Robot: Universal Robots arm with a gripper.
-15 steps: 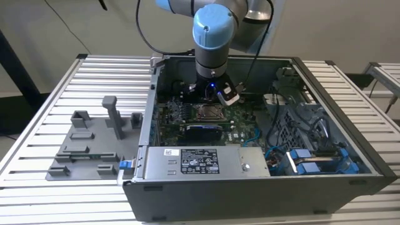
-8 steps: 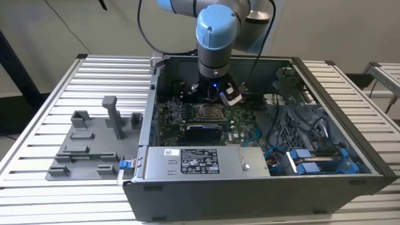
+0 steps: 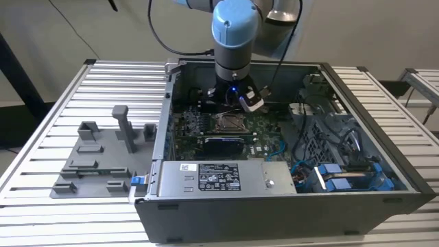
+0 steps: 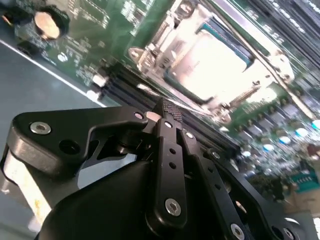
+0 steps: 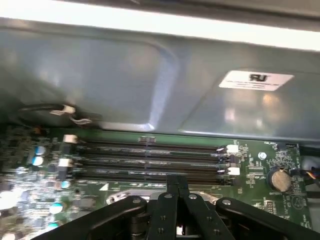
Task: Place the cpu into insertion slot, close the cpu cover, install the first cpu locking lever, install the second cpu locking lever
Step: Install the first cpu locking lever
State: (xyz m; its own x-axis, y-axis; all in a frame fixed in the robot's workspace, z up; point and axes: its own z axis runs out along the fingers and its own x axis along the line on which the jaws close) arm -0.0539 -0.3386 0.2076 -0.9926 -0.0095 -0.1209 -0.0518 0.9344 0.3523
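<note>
Sitting in the insertion slot (image 4: 210, 62), the cpu (image 4: 207, 65) is seen silvery face up under the cpu cover (image 4: 175, 35), just beyond the tips of the hand (image 4: 167, 111). The hand's fingers are pressed together, nothing visibly gripped. A thin locking lever (image 4: 200, 107) runs along the socket edge nearest the fingertips. Risk judged: fingertips slipping off the lever, scraping the green board (image 3: 264, 141). Cpu square; no long axis discernible.

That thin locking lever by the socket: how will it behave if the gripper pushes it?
The locking lever looks like thin bent wire, so probably springy rather than rigid. Its smooth metal may slip off the closed fingertips. It lies right beside the cpu cover, so a slip could scrape it.
</note>
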